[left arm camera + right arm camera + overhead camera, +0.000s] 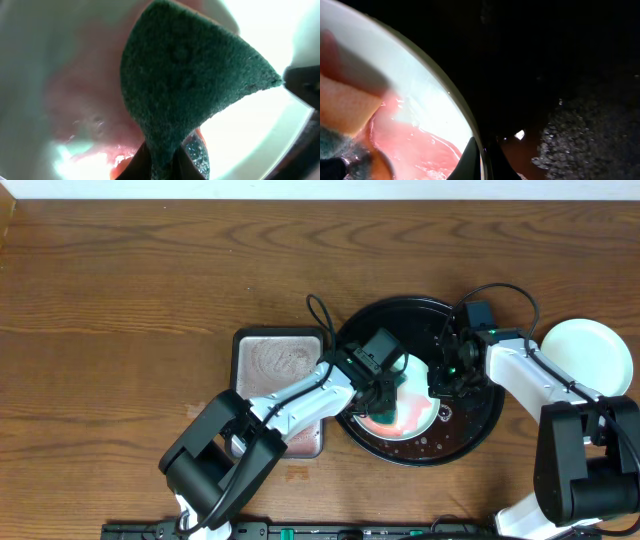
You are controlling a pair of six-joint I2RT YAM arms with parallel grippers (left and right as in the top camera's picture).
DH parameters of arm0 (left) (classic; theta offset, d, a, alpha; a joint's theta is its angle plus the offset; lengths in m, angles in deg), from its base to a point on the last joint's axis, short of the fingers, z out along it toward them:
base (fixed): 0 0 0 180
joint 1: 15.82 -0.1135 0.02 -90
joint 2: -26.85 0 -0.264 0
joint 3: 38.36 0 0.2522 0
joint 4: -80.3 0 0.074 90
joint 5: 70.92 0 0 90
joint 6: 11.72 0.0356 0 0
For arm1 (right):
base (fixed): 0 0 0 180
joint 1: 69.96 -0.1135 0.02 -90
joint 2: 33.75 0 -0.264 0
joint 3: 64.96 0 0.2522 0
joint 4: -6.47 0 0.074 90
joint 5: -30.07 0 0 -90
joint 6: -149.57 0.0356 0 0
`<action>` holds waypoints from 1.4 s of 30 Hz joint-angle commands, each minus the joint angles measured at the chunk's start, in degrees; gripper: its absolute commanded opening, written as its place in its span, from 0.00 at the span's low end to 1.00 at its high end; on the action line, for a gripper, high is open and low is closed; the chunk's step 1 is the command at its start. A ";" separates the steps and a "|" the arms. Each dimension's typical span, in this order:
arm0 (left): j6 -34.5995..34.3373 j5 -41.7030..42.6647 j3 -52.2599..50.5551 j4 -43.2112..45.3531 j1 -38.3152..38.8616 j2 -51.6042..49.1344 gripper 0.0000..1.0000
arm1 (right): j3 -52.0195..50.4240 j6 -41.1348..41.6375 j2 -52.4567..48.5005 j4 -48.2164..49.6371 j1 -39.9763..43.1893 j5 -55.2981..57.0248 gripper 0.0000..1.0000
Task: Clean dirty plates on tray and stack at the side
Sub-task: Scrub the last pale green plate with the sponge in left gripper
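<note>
The green sponge [190, 85], pinched in the left end effector [162, 156], fills the left wrist view, pressed on the red-smeared plate [60, 75]. In the right wrist view the right end effector [481, 161] pinches that plate's rim over the wet tray [545, 75]; hard scrubbing could slip the slick rim free. Overhead, the plate lies face up in the tray, round, with no long axis.

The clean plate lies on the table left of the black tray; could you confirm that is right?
Not quite: the clean plate lies on the table right of the black tray, as the overhead view shows.
</note>
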State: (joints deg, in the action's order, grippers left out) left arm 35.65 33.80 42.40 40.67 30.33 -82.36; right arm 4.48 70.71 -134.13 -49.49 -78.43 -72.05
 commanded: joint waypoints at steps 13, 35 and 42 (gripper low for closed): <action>-0.55 -17.99 3.37 -11.54 -2.05 -3.28 0.08 | -0.35 1.95 -0.79 1.05 -0.96 1.79 0.01; -2.01 11.50 3.37 -0.48 3.15 -7.72 0.07 | -0.35 8.59 -0.79 2.60 -0.96 1.75 0.01; -1.27 -5.99 3.43 -11.19 -0.09 -7.37 0.07 | -0.35 8.57 -0.79 2.51 -0.96 1.77 0.01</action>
State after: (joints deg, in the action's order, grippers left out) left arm 34.38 38.87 48.98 35.12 31.75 -87.04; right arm 4.44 77.28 -134.19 -48.09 -79.61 -73.07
